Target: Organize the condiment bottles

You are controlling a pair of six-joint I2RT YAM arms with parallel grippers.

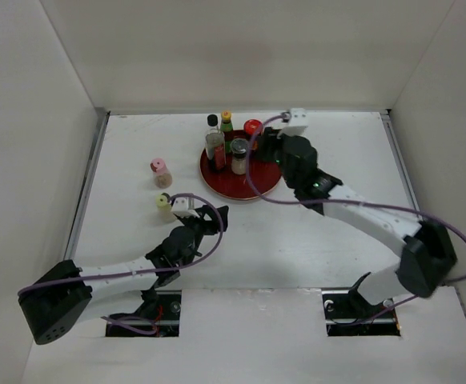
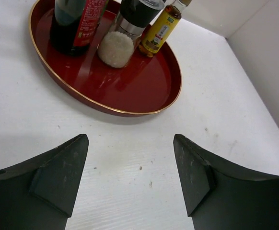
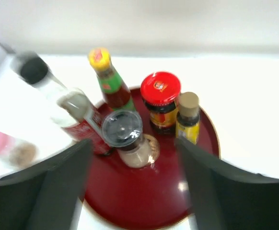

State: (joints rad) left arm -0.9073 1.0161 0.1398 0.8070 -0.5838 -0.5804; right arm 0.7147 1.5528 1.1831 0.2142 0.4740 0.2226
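The left gripper point(image 2: 131, 139): fingers standing well apart, only bare white table point(image 1: 129, 144) between them, nothing held. It sits low over the table at the near left, pointing toward the round red tray point(image 2: 106, 108). Just beside it, on its left and outside the fingers, the cream bottle point(image 1: 166, 206), upright; whether the two touch I cannot tell. Farther out on the same side, the pink-capped bottle point(image 1: 161, 172), upright on the table, apart from the cream one and off to the left of the tray. Next the right gripper point(image 3: 133, 146): it reaches in from the right to the tray's right side, fingers wide apart, nothing between them, no bottle gripped. Five bottles on the tray, all upright. Nearest, toward the middle, the grey-lidded shaker point(image 3: 125, 136), white contents in clear glass. Just left of it, the tall clear bottle point(image 1: 214, 142), black cap, red label, dark liquid in the lower part. On the tray's right side, closest to the right gripper, the yellow bottle point(image 3: 188, 120) with a brown cap; in the overhead view the gripper hides it. At the far rim, the green bottle point(image 3: 111, 84) with a yellow cap, and to its right the red-lidded jar point(image 3: 161, 98), which stands just beside the yellow bottle. The tray carries a thin gold line round its rim.
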